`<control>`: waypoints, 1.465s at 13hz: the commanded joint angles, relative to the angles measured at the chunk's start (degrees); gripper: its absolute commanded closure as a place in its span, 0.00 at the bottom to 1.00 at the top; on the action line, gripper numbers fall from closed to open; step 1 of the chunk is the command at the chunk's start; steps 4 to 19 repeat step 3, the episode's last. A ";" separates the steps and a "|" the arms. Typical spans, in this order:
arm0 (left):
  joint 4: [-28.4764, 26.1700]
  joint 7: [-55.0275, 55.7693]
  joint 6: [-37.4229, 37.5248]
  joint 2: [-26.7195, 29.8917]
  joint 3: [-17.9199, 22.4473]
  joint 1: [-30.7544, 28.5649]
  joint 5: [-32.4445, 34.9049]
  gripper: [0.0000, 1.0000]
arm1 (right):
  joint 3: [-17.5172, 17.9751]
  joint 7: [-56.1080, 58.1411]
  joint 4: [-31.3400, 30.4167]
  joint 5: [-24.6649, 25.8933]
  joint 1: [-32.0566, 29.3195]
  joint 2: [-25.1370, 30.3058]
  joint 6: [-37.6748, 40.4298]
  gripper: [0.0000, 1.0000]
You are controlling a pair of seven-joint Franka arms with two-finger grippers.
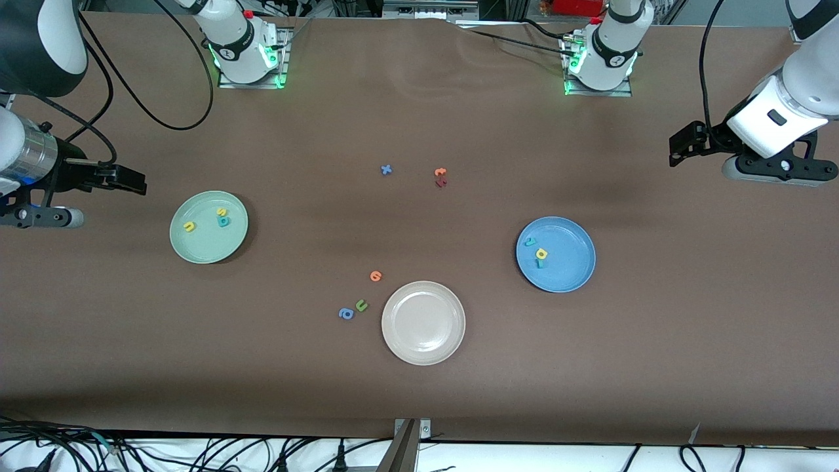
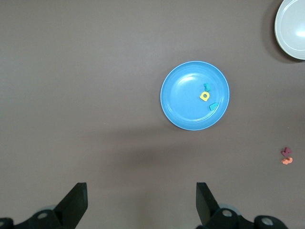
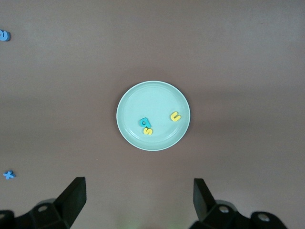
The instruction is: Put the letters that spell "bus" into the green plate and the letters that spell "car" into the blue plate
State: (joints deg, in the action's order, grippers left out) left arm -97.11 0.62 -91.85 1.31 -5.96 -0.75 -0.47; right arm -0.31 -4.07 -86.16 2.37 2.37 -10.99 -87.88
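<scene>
We see both sets of jaws spread wide and empty: left gripper (image 1: 682, 147) at frame's right edge, right gripper (image 1: 128, 180) at its left edge.

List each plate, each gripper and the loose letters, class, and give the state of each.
green plate: holds yellow u, yellow s, teal b.
blue plate: holds three letters, one yellow, two teal.
beige plate: empty.
left gripper: open, holding nothing.
right gripper: open, holding nothing.
loose letters: lying on the table.
</scene>
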 commanded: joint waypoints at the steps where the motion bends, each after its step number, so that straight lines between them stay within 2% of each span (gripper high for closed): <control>1: 1.30 0.08 1.33 -0.34 0.08 0.31 0.03 0.00 | 1.10 -0.59 -1.12 0.44 -0.96 1.06 -0.36 0.01; 19: 1.30 0.35 1.24 -0.43 0.08 0.31 0.03 0.00 | 1.10 -0.59 -1.03 0.53 -0.87 1.06 -0.36 0.01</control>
